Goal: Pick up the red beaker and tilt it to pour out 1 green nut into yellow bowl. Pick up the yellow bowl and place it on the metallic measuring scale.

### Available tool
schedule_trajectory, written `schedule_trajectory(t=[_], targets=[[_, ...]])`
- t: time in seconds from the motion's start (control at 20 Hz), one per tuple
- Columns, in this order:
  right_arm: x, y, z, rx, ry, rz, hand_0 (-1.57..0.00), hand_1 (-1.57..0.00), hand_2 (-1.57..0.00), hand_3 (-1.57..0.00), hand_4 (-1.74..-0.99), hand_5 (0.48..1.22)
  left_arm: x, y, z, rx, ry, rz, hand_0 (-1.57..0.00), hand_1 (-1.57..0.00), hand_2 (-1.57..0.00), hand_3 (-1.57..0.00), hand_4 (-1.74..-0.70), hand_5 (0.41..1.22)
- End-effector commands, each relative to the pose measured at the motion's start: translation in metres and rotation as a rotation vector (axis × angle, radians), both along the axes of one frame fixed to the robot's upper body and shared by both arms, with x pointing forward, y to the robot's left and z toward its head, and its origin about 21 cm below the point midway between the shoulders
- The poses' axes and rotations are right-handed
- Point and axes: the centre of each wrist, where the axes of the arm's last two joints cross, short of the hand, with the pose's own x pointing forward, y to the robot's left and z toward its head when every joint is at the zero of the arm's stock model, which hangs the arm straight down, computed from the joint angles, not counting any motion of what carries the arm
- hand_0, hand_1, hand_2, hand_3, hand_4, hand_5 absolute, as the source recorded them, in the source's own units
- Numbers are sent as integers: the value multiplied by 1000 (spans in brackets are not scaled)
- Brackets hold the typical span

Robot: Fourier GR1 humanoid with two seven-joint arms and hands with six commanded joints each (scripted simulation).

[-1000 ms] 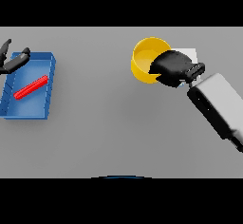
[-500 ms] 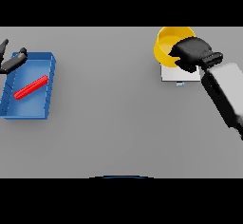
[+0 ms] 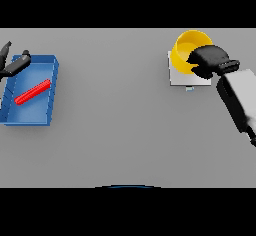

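The yellow bowl [image 3: 185, 49] is over the far part of the metallic measuring scale [image 3: 178, 77] at the right rear of the table. My right hand [image 3: 209, 61] is shut on the bowl's right rim, and its arm runs off toward the lower right. I cannot tell whether the bowl rests on the scale or hangs just above it. The red beaker [image 3: 32, 92] lies on its side in the blue tray [image 3: 30, 116] at the far left. My left hand [image 3: 13, 65] shows at the left edge above the tray's far corner, fingers spread.
The blue tray stands against the table's left side. A small pale tab [image 3: 189, 88] juts from the scale's near edge.
My right hand has carried the yellow bowl from the table's middle right further right and back, over the scale. The left hand shifted slightly left.
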Motion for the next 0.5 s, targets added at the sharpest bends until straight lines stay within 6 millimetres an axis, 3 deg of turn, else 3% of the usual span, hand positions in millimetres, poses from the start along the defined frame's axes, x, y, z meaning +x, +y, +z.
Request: schedule_trajectory(t=[0.0,0.25,0.35,0.4,0.45], targets=[[0,0,0,1,2,3,-1571,-1571,-1382,-1384,-1741,1221,0,0,3,4,-1,-4,1,1,1,1,-854,807],[0,-3,-9,0,29,-3,-1571,-1571,-1374,-1448,-1741,1221,-1,7,2,1,-5,-4,1,1,1,1,-844,783],[2,-4,-6,-2,30,-16,-1565,-1496,-1437,-1249,-1741,1221,-2,5,5,5,1,-8,1,1,1,1,-838,779],[2,-5,-8,-10,36,-27,-1558,-1428,-1343,-1110,-1682,1221,-2,4,-1,-3,11,-9,1,1,1,1,-836,775],[3,-4,-8,-1,37,-40,-1471,-1285,-1178,-959,-1632,1145,-1,5,4,-5,9,-1,1,1,1,1,-837,773]])
